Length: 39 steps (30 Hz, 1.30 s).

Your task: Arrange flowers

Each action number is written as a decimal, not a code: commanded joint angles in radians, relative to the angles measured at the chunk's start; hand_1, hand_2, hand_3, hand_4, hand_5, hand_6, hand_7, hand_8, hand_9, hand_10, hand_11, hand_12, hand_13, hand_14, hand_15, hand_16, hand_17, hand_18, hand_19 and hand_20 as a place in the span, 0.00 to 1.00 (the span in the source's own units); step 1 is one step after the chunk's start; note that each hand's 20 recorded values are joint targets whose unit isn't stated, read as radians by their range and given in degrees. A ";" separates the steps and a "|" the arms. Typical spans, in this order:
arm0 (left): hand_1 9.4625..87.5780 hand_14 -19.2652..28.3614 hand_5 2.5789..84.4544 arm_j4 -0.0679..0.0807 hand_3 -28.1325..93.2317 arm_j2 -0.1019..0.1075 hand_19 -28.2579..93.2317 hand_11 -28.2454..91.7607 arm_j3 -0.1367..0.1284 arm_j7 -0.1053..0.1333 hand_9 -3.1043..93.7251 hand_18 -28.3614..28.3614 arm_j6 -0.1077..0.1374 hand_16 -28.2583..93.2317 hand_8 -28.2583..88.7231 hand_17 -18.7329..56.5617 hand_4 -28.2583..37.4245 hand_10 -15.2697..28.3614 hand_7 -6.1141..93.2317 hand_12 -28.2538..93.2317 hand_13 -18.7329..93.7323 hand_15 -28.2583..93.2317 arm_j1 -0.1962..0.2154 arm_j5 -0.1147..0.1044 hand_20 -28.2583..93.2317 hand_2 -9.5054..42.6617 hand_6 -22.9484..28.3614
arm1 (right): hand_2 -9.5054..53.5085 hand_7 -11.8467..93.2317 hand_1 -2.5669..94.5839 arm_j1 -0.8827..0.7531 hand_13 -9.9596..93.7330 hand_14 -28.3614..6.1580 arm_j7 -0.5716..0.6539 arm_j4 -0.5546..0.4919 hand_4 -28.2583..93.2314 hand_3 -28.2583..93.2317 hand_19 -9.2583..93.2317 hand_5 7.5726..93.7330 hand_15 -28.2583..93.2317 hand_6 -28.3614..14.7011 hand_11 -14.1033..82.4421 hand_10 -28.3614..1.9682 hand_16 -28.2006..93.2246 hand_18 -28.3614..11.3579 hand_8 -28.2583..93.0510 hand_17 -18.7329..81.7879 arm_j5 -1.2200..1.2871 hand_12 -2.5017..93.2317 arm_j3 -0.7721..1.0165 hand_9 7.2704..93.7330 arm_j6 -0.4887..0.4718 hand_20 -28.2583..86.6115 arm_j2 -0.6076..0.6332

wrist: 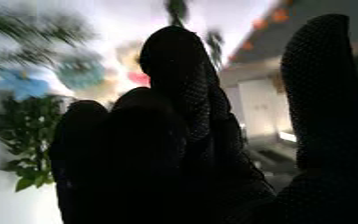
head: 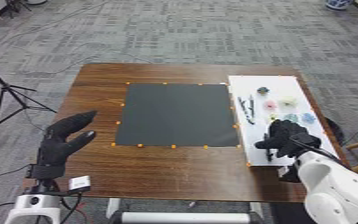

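Brown wooden bench (head: 167,175) in the head view, with a dark grey mat (head: 175,115) lying on it and little orange markers (head: 174,146) dotted around the mat's edges. Right of that there's a white sheet (head: 239,81) with the flowers on it: a dark blue one (head: 262,90) at the far end, then a pink flower (head: 270,105) with a cream flower (head: 288,101) beside it, and a teal flower (head: 291,117) next to a pale blue flower (head: 309,118) closer in. Some slim dark pieces (head: 251,107) lie along the sheet's left side. The right hand (head: 289,140) is over the near part of the sheet, just this side of the blooms. The left hand (head: 58,147) is over the bench's left side, fingers loose and open, nothing in them.

Over in the right wrist view, the right hand's fingers are pretty much closed, though there's still a gap to the thumb. Beyond them you get the pale blue, teal and pink flowers, kinda blurry, plus some leafy greenery (wrist: 29,135) near the pale blue one.
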 commanded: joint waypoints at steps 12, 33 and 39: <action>0.28 0.73 0.56 -0.018 0.77 -0.018 0.34 0.38 -0.007 -0.021 0.48 0.76 -0.025 0.24 0.14 0.30 0.11 0.63 0.24 0.32 0.49 0.38 0.013 0.009 0.38 0.00 0.38 | 0.00 0.50 0.51 0.014 1.00 0.73 0.136 0.065 0.12 0.67 1.00 0.63 0.70 0.45 0.58 0.49 0.52 0.57 0.19 0.91 0.013 0.38 -0.073 0.89 -0.153 0.60 -0.041; 0.29 0.74 0.57 -0.005 0.77 0.000 0.34 0.38 -0.027 -0.058 0.48 0.75 -0.043 0.24 0.15 0.29 0.11 0.63 0.23 0.32 0.49 0.38 0.027 -0.048 0.38 0.00 0.41 | 0.01 0.43 0.68 0.070 1.00 0.72 0.173 0.070 0.22 0.63 1.00 0.76 0.75 0.55 0.53 0.55 0.44 0.57 0.50 0.95 0.369 0.36 0.030 0.99 -0.127 0.57 -0.071; 0.29 0.74 0.57 0.010 0.77 0.026 0.33 0.38 -0.024 -0.056 0.48 0.75 -0.032 0.24 0.15 0.29 0.11 0.63 0.23 0.32 0.49 0.38 0.023 -0.066 0.38 0.00 0.42 | 0.02 0.42 0.68 0.124 1.00 0.73 0.123 0.028 0.22 0.64 1.00 0.76 0.75 0.54 0.53 0.55 0.44 0.57 0.50 0.95 0.579 0.36 0.073 0.99 -0.061 0.56 -0.084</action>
